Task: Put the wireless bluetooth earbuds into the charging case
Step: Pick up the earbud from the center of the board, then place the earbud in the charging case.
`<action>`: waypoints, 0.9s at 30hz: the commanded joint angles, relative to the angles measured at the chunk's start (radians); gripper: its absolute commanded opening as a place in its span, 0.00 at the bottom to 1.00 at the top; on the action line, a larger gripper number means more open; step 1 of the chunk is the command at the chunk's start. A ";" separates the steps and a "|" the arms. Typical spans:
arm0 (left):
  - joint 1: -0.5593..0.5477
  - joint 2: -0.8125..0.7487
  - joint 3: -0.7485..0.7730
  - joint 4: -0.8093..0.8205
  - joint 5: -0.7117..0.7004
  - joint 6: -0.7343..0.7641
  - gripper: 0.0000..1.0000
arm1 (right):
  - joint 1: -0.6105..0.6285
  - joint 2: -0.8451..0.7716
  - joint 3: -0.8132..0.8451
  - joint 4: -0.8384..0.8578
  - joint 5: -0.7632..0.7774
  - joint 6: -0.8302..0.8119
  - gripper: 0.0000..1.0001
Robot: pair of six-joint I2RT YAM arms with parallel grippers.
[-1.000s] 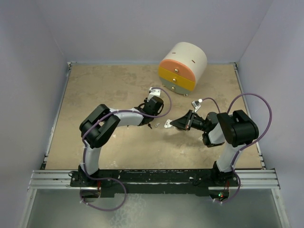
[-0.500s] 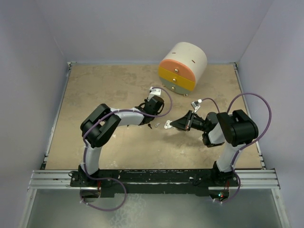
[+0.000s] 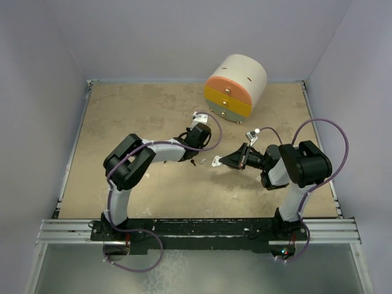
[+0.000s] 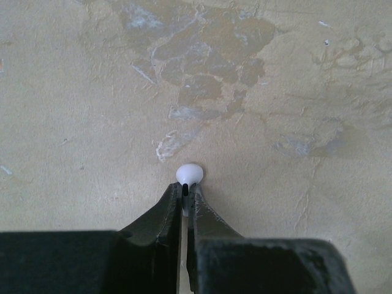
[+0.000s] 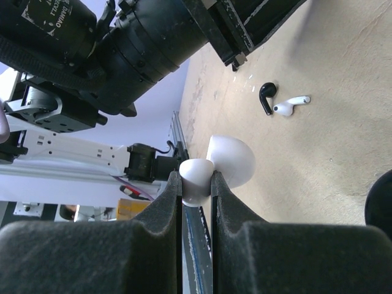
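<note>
Two white earbuds, one charging case, both grippers clamped, fwiw.
Left gripper (image 4: 185,191) pinches the first earbud (image 4: 189,173); the loose earbud (image 5: 293,105) lies on the table (image 5: 343,141) beside one black piece (image 5: 266,98); right gripper (image 5: 196,184) squeezes the white charging case (image 5: 233,159).

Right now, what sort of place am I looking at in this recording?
Probably a lab robot test cell: plain lavender walls box in a scuffed beige tabletop, and two arms are bolted to a metal rail at its near edge.
</note>
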 commanded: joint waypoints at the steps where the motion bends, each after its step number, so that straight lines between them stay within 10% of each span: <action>1: 0.006 -0.117 -0.074 0.072 0.034 -0.001 0.00 | -0.005 -0.001 0.008 0.106 -0.020 -0.018 0.00; 14: 0.010 -0.448 -0.425 0.574 0.339 -0.085 0.00 | -0.005 -0.045 0.024 0.062 -0.007 -0.017 0.00; 27: -0.025 -0.427 -0.656 1.142 0.364 -0.124 0.00 | -0.005 -0.045 0.045 0.085 0.027 0.036 0.00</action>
